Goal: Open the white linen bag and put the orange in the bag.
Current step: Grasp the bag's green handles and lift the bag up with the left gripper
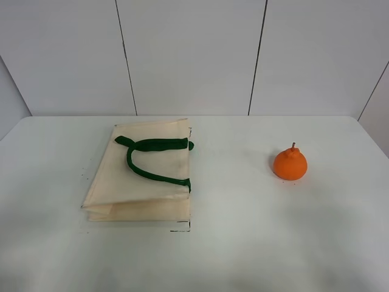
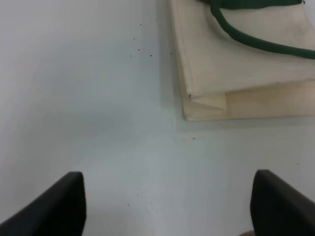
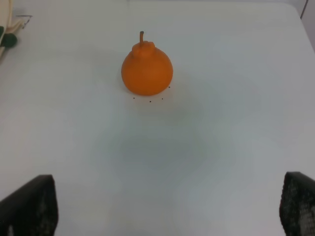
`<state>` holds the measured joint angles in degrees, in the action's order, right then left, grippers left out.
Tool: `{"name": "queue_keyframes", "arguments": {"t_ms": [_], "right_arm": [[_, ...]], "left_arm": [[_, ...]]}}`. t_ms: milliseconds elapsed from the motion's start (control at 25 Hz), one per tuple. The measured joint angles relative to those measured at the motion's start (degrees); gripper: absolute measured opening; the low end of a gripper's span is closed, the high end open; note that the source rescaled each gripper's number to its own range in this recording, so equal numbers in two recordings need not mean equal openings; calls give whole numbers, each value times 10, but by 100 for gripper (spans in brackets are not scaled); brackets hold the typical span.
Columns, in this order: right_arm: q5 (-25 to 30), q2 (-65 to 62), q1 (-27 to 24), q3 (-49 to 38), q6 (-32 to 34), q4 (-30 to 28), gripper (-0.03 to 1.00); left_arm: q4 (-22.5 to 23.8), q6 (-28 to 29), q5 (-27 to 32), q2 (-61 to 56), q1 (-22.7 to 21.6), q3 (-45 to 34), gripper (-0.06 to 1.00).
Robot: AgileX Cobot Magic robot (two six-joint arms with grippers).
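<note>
White linen bag (image 1: 143,182) lies flat on the white table (image 1: 243,255), left half of the exterior view. It is closed, with its dark green handles (image 1: 152,159) draped on top toward its right edge. A fold of cloth shows along the near edge. It may be a side gusset, but the view is too soft to be sure.

Orange (image 1: 290,163) sits upright on the right half of the table, stem up, well apart from the bag. Nothing is touching it.

Left gripper (image 2: 170,199): jaws spread wide, nothing between them, only bare table below. In the left wrist view the bag's near corner lies ahead of the black fingertips (image 2: 64,201) and off toward one finger's side, not touching.

Right gripper (image 3: 165,206): jaws at full spread, holding nothing. In the right wrist view the orange is ahead of it, roughly centred between the two fingers but clear of both. A sliver of the bag and a green handle end shows at that frame's edge.

Neither arm shows in the exterior view.
</note>
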<state>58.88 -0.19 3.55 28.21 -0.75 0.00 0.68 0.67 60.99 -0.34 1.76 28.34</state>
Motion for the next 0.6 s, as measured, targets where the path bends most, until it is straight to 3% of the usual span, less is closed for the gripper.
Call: {"name": "queue_keyframes", "arguments": {"t_ms": [360, 600], "right_arm": [[0, 0, 0, 0, 0, 0, 100], [0, 0, 0, 0, 0, 0, 100]], "left_arm": [[0, 0, -2, 0, 0, 0, 85], [0, 0, -3, 35, 0, 3, 97]]}}
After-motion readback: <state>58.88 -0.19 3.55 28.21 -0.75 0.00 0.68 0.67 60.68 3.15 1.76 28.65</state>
